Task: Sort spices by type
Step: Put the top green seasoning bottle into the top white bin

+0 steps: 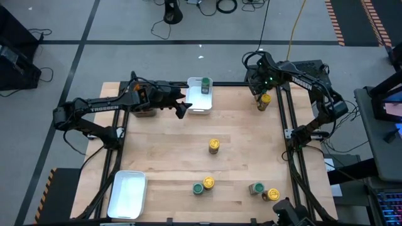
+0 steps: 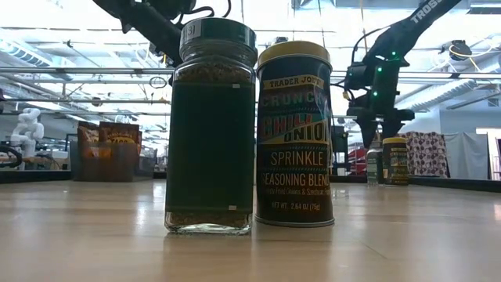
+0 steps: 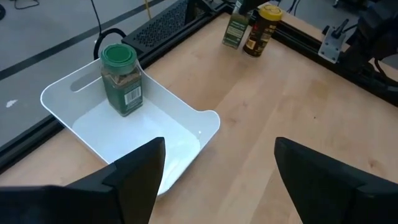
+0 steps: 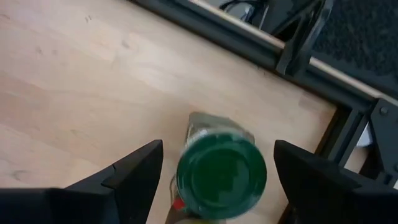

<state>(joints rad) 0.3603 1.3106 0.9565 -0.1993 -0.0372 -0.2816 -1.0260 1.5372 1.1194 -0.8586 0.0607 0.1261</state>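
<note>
My right gripper (image 4: 217,155) hangs open at the table's far right corner, pointing steeply down. Its fingers stand on either side of a green-lidded spice jar (image 4: 221,175) without touching it. A yellow-lidded jar (image 1: 264,100) stands right beside that one. My left gripper (image 3: 217,149) is open and holds nothing, just off the near corner of a white tray (image 3: 81,127) at the far middle. One green-lidded jar (image 3: 121,81) stands upright in that tray. More spice jars stand on the table: a yellow-lidded one (image 1: 214,146) mid-table, and a green-lidded one (image 2: 211,125) beside a yellow-lidded one (image 2: 293,133) near the front.
A second white tray (image 1: 127,194) lies at the near left corner. Two more jars (image 1: 256,188) (image 1: 272,195) stand near the front right. The black frame rail (image 4: 261,37) runs close behind my right gripper. Bare wood lies across the table's left and middle.
</note>
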